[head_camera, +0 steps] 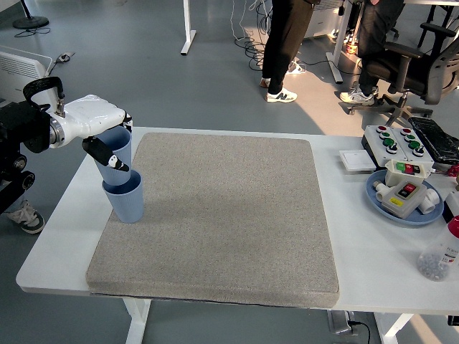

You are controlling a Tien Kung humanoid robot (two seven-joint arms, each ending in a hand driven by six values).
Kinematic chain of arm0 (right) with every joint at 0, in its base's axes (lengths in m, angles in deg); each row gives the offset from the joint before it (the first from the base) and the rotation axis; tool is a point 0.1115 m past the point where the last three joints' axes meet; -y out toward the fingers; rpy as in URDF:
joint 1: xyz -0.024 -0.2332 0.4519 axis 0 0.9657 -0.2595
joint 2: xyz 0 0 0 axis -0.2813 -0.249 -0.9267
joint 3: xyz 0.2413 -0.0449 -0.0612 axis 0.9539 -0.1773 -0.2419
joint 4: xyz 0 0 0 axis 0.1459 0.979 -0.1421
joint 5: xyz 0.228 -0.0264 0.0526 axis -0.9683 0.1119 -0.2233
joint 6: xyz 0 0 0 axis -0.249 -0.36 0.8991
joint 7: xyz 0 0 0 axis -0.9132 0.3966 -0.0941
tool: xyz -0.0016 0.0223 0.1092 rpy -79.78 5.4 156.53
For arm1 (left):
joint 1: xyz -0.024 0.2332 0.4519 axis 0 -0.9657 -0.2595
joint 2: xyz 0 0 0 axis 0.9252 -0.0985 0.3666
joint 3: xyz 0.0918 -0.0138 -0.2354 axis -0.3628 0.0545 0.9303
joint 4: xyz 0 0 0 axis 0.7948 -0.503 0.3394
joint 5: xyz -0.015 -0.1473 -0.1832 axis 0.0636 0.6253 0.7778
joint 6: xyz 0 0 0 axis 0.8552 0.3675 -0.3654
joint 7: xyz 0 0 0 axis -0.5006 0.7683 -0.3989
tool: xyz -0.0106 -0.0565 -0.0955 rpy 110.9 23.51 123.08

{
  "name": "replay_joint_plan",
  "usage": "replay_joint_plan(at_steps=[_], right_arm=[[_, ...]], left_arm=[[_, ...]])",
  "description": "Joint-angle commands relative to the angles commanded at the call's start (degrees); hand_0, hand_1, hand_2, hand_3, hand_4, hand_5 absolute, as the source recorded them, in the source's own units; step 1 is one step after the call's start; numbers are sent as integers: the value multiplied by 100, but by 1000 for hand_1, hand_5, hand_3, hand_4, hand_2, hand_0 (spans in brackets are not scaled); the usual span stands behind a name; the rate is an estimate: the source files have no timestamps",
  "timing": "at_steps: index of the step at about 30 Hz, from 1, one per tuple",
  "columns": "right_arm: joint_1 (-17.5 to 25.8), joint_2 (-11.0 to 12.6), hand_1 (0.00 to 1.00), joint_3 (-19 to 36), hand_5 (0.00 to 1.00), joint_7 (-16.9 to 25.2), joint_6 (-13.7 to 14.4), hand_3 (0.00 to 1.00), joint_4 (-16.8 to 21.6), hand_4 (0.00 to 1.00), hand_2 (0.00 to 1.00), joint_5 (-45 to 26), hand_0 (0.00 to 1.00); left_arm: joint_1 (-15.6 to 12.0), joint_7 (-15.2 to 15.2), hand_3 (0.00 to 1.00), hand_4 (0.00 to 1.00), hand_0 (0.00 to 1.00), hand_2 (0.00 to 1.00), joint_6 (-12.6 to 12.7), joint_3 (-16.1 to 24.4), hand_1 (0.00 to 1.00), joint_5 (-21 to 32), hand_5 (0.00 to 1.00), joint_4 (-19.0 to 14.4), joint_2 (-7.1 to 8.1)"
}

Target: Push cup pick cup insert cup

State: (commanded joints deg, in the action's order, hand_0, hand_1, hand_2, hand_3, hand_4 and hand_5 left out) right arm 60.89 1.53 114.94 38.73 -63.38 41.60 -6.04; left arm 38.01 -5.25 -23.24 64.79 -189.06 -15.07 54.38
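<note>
A blue cup (126,203) stands upright on the grey mat (222,215) near its left edge. My left hand (100,136), white with black fingertips, is shut on a second blue cup (115,159). That held cup is tilted, its bottom sitting in the mouth of the standing cup. My right hand does not appear in the head view.
At the table's right end lie a blue plate (404,208) with a button box, a control box with coloured buttons (396,140), a white square (356,160) and a clear bottle (437,256). People's legs and an office chair (409,61) are beyond the far side.
</note>
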Motion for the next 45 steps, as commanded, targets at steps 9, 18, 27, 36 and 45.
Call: replay_joint_plan(at_steps=[9, 18, 27, 36, 45], right_arm=[[-23, 3, 544, -20, 454, 8, 6, 565, -1, 118, 622, -31, 523], [-36, 7, 544, -21, 455, 9, 8, 565, -2, 117, 623, -31, 523], [-40, 9, 544, -23, 455, 9, 8, 565, -2, 117, 623, -35, 523], [-44, 13, 544, -21, 454, 13, 9, 565, -3, 117, 623, -35, 523], [-46, 12, 544, -10, 455, 9, 5, 564, -4, 117, 622, -17, 523]], left_arm=[[3, -2, 451, 983, 241, 606, -2, -35, 488, 49, 464, -5, -26], [-9, 17, 451, 979, 242, 606, -22, -68, 490, 68, 465, 25, -30], [-29, 24, 451, 978, 292, 612, 17, -93, 531, 139, 469, 39, -47], [-81, 68, 694, 977, 639, 739, -39, -101, 710, 161, 474, 65, -51], [-138, 79, 767, 983, 742, 825, 30, -81, 806, 253, 492, 141, -86]])
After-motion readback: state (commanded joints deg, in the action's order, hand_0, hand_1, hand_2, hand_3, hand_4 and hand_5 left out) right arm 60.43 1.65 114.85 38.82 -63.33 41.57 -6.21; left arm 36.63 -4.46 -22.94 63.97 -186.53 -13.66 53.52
